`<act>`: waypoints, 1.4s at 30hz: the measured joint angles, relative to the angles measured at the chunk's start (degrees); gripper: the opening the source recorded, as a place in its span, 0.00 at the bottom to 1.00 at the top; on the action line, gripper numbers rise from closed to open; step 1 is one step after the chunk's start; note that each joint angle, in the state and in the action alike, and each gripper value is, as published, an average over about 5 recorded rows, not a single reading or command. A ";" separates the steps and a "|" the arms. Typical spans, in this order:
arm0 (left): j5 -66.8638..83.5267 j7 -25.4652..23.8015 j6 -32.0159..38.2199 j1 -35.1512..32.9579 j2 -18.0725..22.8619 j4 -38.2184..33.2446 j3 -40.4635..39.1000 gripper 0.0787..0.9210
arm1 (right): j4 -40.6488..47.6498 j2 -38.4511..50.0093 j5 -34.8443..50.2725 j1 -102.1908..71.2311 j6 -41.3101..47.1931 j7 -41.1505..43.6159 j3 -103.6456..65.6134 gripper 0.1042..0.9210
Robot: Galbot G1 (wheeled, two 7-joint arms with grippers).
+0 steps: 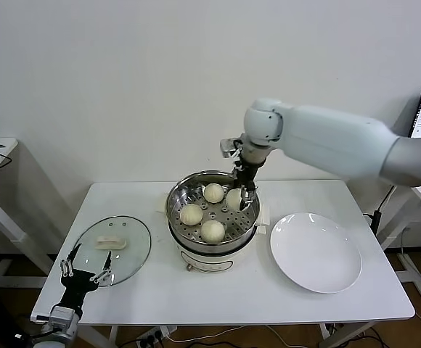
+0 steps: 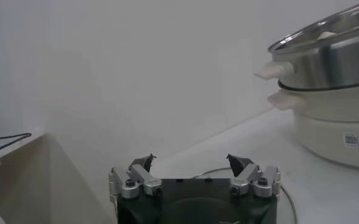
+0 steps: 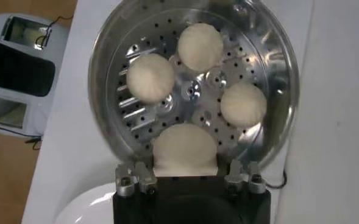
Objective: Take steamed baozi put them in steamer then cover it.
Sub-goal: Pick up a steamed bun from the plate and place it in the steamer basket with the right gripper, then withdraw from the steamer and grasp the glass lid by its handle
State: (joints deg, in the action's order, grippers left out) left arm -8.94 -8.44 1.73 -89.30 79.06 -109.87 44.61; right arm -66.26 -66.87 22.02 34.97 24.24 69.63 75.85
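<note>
Left of the steamer, flat on the table: the cover, handle up, not yet lifted. Just at its near edge, the left gripper, fingers spread apart and clamped on nothing (waiting, by the look of it). In the steamer itself, on the perforated tray: all four baozi, three resting free. At the steamer's far right side, the right gripper, fingers closed around the fourth bun. Right of the steamer: a white plate, bare. Loading almost done, judging by this; remaining, release of that last bun, then lid onto pot.
</note>
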 measured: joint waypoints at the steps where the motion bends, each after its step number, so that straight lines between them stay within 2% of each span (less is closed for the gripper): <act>1: 0.04 0.00 -0.01 -0.03 -0.01 -0.02 0.08 0.88 | 0.52 -0.35 -0.43 -0.69 -0.06 0.07 -0.19 0.70; 13: 0.18 -0.03 0.01 -0.07 0.17 -0.03 0.29 0.88 | 4.51 -2.31 -4.45 -6.53 -0.34 0.46 -2.11 0.71; 20: 0.17 -0.02 0.02 -0.16 0.26 -0.04 0.21 0.88 | 4.78 -2.07 -4.87 -7.80 -0.30 -0.06 -4.07 0.86; 25: 0.02 0.02 0.06 -0.35 0.37 -0.27 -0.08 0.88 | 3.96 -0.47 -4.16 -7.54 -0.27 0.23 -6.48 0.88; 35: -0.30 0.32 -0.07 -0.55 0.83 -1.50 -0.76 0.88 | -0.58 8.90 -0.99 -6.23 -0.63 1.84 -13.46 0.88; 42: 0.06 0.47 -0.11 -0.56 0.99 -2.44 -1.22 0.88 | -6.21 19.45 2.06 -14.38 -2.69 -1.68 -27.94 0.88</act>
State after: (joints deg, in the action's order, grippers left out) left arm -8.88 -7.97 1.62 -89.87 80.05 -112.31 43.39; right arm -72.47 -47.42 24.08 20.59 21.56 67.95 47.91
